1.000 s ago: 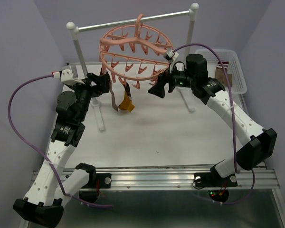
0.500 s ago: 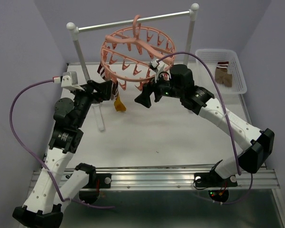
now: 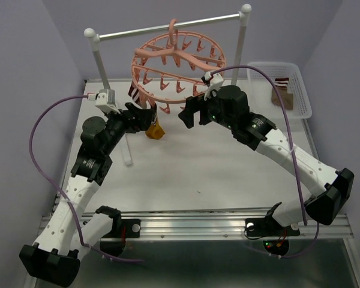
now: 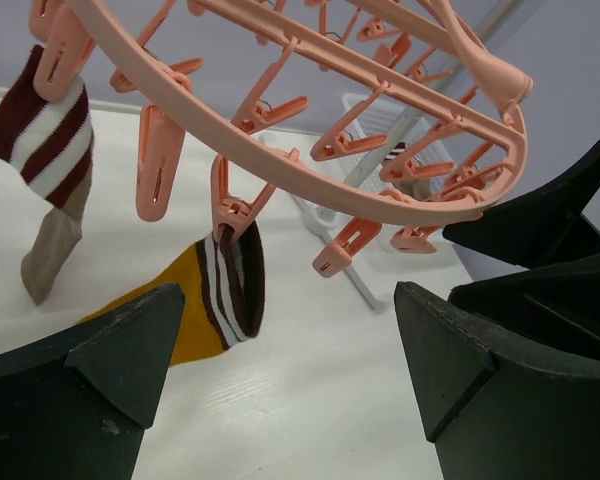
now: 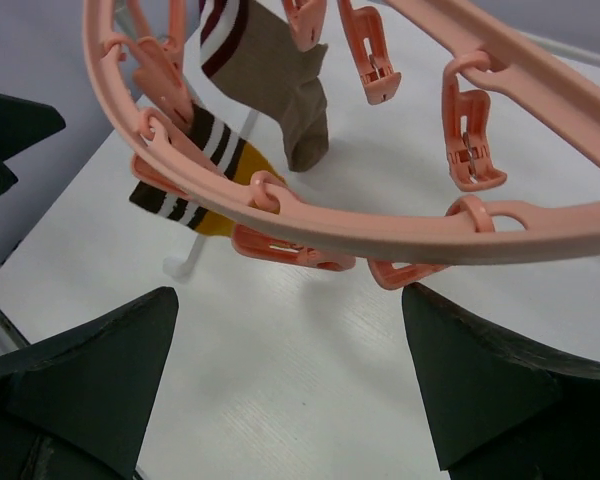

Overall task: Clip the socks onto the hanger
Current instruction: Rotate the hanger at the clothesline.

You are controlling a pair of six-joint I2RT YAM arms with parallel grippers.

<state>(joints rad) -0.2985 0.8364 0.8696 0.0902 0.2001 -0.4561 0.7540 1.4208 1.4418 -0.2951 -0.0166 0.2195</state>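
Up by the hanger, both hands are standing spread wide and empty. The left hand [image 4: 290, 300] and the right hand [image 5: 288, 300] are facing each other under the near rim of the hanger [image 5: 400, 240], touching nothing. Over the last second both have been drawing in toward each other, while the hanger, tilted a moment ago, is now hanging nearly level from the rail [image 3: 168, 27]. Two socks are dangling from it over the worktop [image 3: 198, 168]: the mustard sock [image 4: 175, 325] and, just beside it, the brown sock [image 4: 45, 130]. That pair looks done, and the hands are probably only steadying the ring.

The wrist views are showing each striped cuff pinched in a clip [image 4: 235, 215], which the overhead view is reducing to a dark smudge. The overhead and left wrist views are taking in the white basket [image 3: 288, 64] at the far right, where the spare socks [image 3: 282, 96] are lying, likely still to be clipped.
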